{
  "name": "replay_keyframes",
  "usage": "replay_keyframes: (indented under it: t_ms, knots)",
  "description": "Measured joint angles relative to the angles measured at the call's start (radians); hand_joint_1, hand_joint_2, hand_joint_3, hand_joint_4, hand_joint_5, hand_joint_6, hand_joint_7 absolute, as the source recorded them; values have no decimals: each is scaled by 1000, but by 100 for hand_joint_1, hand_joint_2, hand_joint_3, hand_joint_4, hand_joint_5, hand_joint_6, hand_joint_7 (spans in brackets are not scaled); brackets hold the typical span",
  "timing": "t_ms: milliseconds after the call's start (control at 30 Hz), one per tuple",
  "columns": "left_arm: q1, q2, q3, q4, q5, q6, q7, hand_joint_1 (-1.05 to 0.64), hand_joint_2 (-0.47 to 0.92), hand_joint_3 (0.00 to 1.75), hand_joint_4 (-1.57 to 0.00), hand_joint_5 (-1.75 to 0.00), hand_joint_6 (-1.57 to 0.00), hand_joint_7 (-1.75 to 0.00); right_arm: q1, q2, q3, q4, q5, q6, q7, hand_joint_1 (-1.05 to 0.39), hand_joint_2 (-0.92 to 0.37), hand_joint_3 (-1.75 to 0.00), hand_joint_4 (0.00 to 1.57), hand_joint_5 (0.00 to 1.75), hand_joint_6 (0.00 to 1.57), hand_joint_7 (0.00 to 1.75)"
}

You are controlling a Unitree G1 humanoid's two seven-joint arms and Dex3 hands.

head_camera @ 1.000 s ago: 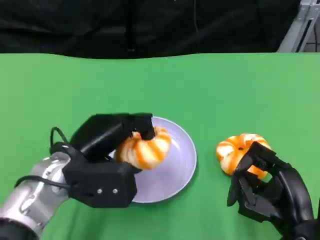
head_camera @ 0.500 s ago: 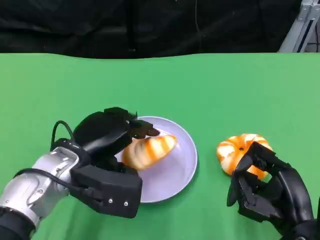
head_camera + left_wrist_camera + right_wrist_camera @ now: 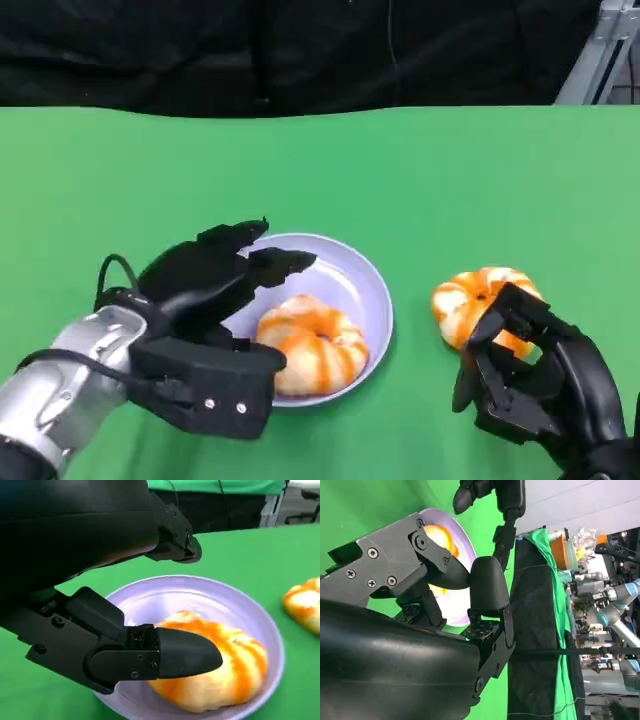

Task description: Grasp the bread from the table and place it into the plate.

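A striped orange-and-cream ring of bread (image 3: 312, 355) lies flat in the lavender plate (image 3: 345, 280), at its near side. My left hand (image 3: 215, 290) hovers over the plate's left edge, fingers spread and holding nothing. In the left wrist view its fingers (image 3: 185, 652) hang just above the bread (image 3: 215, 665) inside the plate (image 3: 270, 630). A second bread ring (image 3: 480, 300) sits on the green table to the right. My right hand (image 3: 530, 385) stays just in front of it, fingers nearly closed and empty, tips at the bread's near edge.
The green table (image 3: 450, 180) spreads wide behind the plate, up to a black curtain at the back. The right wrist view shows the plate (image 3: 452, 602) past my right fingers (image 3: 485, 585), and the second bread (image 3: 302, 602) shows in the left wrist view.
My left hand has let go of the bread, which dropped flat into the plate, and its fingers have spread and drawn back left. The right hand has not moved.
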State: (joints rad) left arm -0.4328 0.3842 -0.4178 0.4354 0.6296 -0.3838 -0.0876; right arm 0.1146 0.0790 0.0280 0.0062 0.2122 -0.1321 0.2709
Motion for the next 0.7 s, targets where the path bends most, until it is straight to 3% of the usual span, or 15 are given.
replay_keyframes:
  t_ms: [67,167,267,300,367,400,433,467,500,567,700]
  knots:
    - [33,1,40,-37,-98,0,-59,-87,92,54,-7,-3,-34,-2,1,0,0,-1,0,0,-1,-8,-60,-114,86,175,63,173]
    - [93,0,103,-105,-251,11,-141,-29,92,42,-47,-17,-55,-8,0,0,2,-2,0,1,-2,-10,-59,-115,86,175,63,173]
    - [164,-16,187,-186,-481,54,-239,-1,92,51,-81,-27,-78,-14,2,0,1,-6,0,4,-4,-10,-59,-114,85,175,63,173]
    - [185,-26,216,-215,-562,91,-274,5,85,68,-99,-47,-101,-19,2,0,1,-6,0,4,-4,-9,-59,-114,86,175,63,173]
    - [229,-49,274,-267,-710,179,-325,6,68,99,-96,-106,-120,-39,1,1,2,-7,0,4,-4,-9,-59,-115,87,175,63,173]
    - [260,-58,304,-296,-783,229,-347,7,59,117,-91,-138,-110,-82,1,1,2,-7,0,3,-4,-9,-59,-115,87,175,63,173]
    - [284,-62,323,-319,-828,269,-361,8,55,130,-88,-156,-99,-115,1,1,1,-7,0,3,-4,-9,-59,-115,87,175,63,173]
    - [309,-67,342,-345,-868,311,-374,8,54,136,-89,-167,-89,-143,1,1,0,-7,0,2,-4,-9,-59,-115,87,175,63,173]
    - [329,-69,357,-372,-906,351,-386,8,56,136,-91,-171,-83,-158,1,1,0,-7,0,2,-4,-9,-59,-115,87,175,63,173]
    - [371,-68,391,-430,-984,428,-414,8,58,136,-94,-174,-79,-170,0,1,-1,-6,1,2,-3,-9,-59,-115,87,175,63,173]
    - [437,-50,453,-487,-1069,501,-478,5,61,134,-93,-175,-77,-174,-1,1,-2,-5,2,2,0,-9,-59,-115,88,175,64,172]
